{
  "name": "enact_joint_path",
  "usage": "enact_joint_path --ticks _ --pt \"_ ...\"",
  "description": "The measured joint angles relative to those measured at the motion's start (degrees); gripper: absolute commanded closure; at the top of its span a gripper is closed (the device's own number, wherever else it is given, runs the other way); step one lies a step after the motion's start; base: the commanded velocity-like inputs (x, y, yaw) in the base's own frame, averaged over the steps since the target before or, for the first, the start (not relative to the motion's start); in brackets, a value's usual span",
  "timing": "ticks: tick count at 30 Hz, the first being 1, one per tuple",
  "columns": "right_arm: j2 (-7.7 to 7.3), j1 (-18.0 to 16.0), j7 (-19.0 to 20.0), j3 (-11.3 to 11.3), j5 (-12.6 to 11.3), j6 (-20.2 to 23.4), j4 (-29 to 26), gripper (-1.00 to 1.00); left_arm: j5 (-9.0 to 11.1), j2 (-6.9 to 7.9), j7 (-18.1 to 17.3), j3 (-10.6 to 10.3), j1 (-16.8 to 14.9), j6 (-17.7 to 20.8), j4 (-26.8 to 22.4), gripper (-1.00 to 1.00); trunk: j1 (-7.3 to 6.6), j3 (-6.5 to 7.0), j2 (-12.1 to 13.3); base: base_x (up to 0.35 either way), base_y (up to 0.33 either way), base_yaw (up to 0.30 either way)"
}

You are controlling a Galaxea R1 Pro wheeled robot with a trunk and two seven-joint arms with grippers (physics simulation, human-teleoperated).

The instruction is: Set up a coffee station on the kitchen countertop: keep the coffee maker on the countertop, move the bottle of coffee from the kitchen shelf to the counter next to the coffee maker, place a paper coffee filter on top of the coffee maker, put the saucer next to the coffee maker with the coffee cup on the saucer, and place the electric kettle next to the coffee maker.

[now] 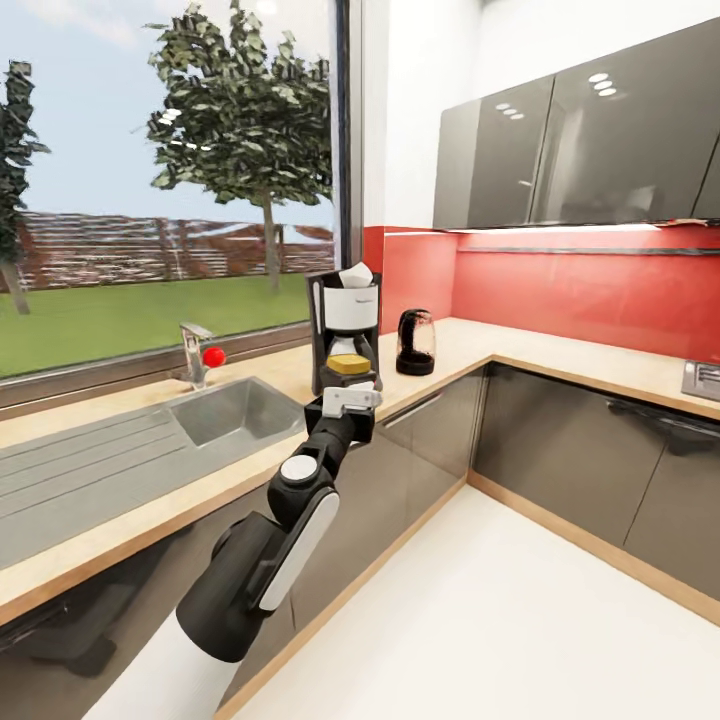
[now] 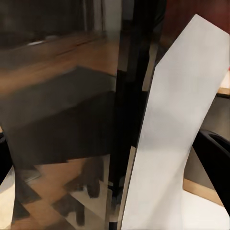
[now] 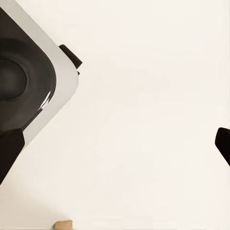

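Nearest the head camera, the left arm (image 1: pixel 262 545) rises from the lower left of the frame toward the centre, black with a white panel along its forearm, and ends at the left end effector (image 1: pixel 348 393), which sits right in front of the coffee maker (image 1: pixel 345 325) at the table edge. Just above that end effector shows a yellow lid (image 1: pixel 349 365), seemingly that of the bottle of coffee, pressed close against the lower front of the coffee maker; the dark jar below the lid is hidden, and whether the fingers are clamped on it or merely beside it cannot be told. The coffee maker stands upright on the kitchen countertop (image 1: pixel 560 355) at mid frame, and the white paper coffee filter (image 1: pixel 355 274) pokes out of its top. Just to its right, a little apart, the electric kettle (image 1: pixel 415 343) stands on the same table near the red backsplash (image 1: pixel 580 290). Left of the coffee maker lie the grey sink (image 1: pixel 232 410) and the tap (image 1: pixel 195 352) with a red knob, below the window (image 1: pixel 170 170). In the left wrist view a dark glassy surface and a pale slanted panel sit very close and blurred. In the right wrist view the dark tips of the right end effector (image 3: pixel 115 146) stand wide apart at the frame edges over a pale floor.
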Motion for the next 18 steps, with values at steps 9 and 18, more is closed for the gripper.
enact_joint_path --ticks 9,18 --pt "0.0 0.0 0.0 0.01 0.0 0.0 0.0 -1.0 -0.07 -0.02 0.42 -0.37 0.0 -4.42 0.65 1.0 0.02 0.0 0.0 0.035 -0.004 0.0" --pt "0.0 0.0 0.0 0.01 0.0 0.0 0.0 -1.0 -0.03 -0.13 6.52 -3.33 0.0 -5.36 1.08 1.0 0.02 0.0 0.0 0.003 0.0 0.0"
